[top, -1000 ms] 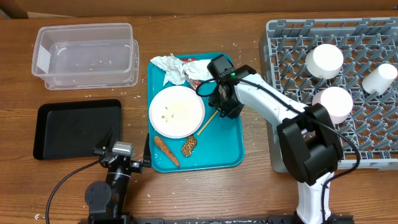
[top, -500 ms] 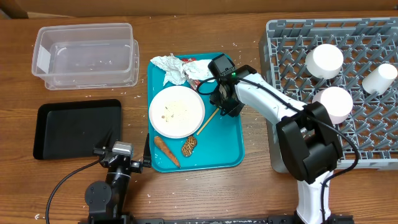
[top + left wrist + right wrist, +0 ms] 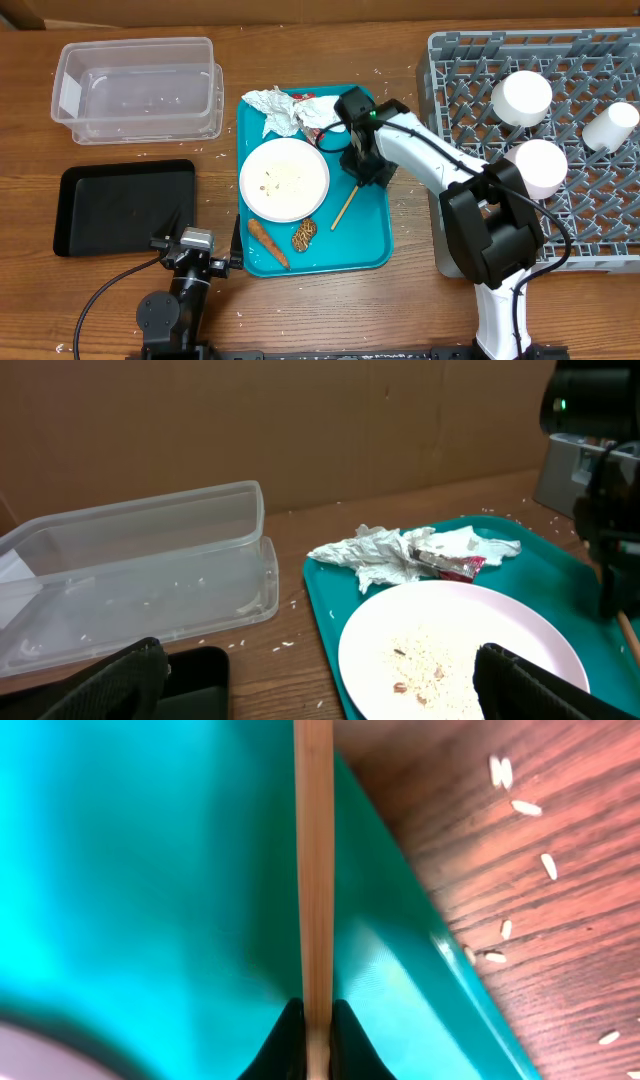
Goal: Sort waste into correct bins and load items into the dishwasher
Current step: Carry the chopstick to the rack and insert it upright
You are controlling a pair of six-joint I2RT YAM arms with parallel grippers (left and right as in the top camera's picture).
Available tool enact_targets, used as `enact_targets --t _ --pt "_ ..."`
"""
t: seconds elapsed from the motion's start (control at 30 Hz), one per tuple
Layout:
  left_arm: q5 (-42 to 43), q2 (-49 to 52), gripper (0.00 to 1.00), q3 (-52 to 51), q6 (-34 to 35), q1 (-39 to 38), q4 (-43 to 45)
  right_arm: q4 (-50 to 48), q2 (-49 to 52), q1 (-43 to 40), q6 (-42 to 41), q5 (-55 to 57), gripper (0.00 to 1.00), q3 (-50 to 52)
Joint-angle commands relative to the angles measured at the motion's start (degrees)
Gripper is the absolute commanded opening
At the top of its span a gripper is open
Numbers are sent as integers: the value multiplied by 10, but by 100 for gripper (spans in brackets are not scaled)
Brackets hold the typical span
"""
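My right gripper (image 3: 358, 178) is over the teal tray (image 3: 370, 250), shut on a thin wooden stick (image 3: 345, 207); the stick runs straight up the right wrist view (image 3: 314, 870) between the black fingertips (image 3: 317, 1040). The white plate (image 3: 284, 179) with crumbs lies on the tray, also in the left wrist view (image 3: 460, 650). Crumpled napkins (image 3: 275, 108) and a red wrapper (image 3: 316, 125) lie at the tray's far end. A carrot (image 3: 268, 243) and a brown lump (image 3: 304, 235) lie near its front. My left gripper (image 3: 320, 685) is open, held well above the table's front left.
The clear tub (image 3: 138, 88) stands far left, the black tray (image 3: 122, 205) in front of it. The grey dish rack (image 3: 470, 70) at right holds two upturned white bowls (image 3: 521, 98) and a white cup (image 3: 610, 127). Rice grains (image 3: 520, 870) lie on the wood.
My right gripper has swung the wooden stick off the plate's edge toward the tray's right side, so it now points down-left from the gripper. The left arm has not moved.
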State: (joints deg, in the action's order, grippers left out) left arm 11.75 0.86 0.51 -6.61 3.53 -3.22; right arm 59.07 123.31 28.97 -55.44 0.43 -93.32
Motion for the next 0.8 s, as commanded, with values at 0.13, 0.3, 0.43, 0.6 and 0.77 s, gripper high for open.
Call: enact_targets --t 0.13,0.3,0.43,0.6,0.77 --pt "-3 -2 100 -2 -10 5 0 81 -31 -43 155 6 4 -169" --pt "-3 -2 100 -2 -10 5 0 162 -57 -115 355 6 4 -295" --pt "-3 -2 100 -2 -10 5 0 185 -72 -193 495 1 4 -359" --pt "-3 -2 100 -2 -10 5 0 186 -71 -280 657 -97 4 -358" --pt "-3 -2 100 -2 -10 5 0 165 -59 -329 720 -169 5 -322"
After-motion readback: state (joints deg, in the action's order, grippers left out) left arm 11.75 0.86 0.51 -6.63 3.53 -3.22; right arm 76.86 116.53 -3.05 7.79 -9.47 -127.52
